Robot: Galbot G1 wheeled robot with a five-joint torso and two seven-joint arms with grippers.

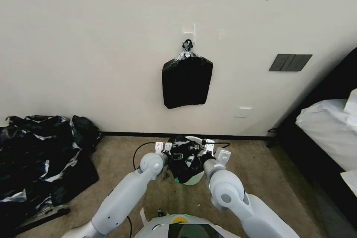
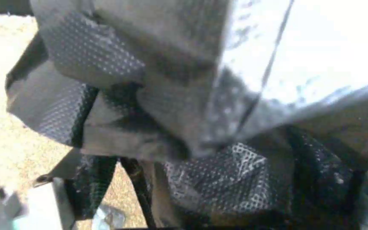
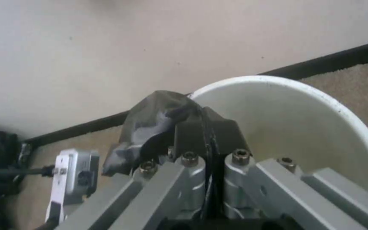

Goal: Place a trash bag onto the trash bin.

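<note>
1. Right hand (image 3: 209, 134), lower centre of the right wrist view, is clamped on the trash bag (image 1: 185, 160).
2. Left hand (image 1: 163, 148): grip cannot be told.
3. Bag drapes over the trash bin (image 3: 320, 127), lower centre of the head view.

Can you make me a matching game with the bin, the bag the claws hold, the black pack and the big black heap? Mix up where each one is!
1. trash bin
2. trash bag
3. black pack
4. black heap

A. hanging on the wall
B. piled on the floor at the robot's left
C. standing on the carpet between the arms
D. draped over the bin

Pairs: 1-C, 2-D, 3-A, 4-B
</note>
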